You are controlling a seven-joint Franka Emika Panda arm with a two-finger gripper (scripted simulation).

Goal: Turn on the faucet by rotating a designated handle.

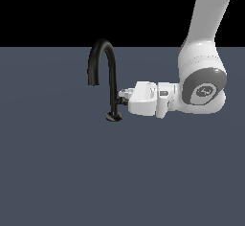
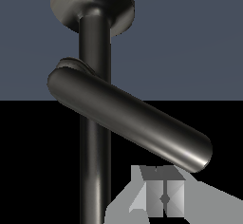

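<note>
Partly hidden in the exterior view, the handle (image 1: pixel 122 101) shows only as a dark stub between the faucet (image 1: pixel 111 76) stem and the gripper (image 1: pixel 125 96), whose jaw state I cannot tell there. Up close, the wrist view shows the handle (image 2: pixel 130 118) as a slanting rod crossing the stem (image 2: pixel 95 33), with the fingertips (image 2: pixel 164 197) pressed together just beside its free end, apparently not clasping it.

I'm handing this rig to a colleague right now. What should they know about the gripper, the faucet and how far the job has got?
Gripper: level, at the faucet's lower stem, from the exterior view's right. Wrist view shows its fingers close together just beside the handle, not around it.
Faucet: upright on the floor, spout arching to the exterior view's left.
Handle: a short lever angling off the stem, near the base.
Done: approach to the handle.
Left: push or grip the handle and rotate it. Whether it has turned at all cannot be told.
</note>
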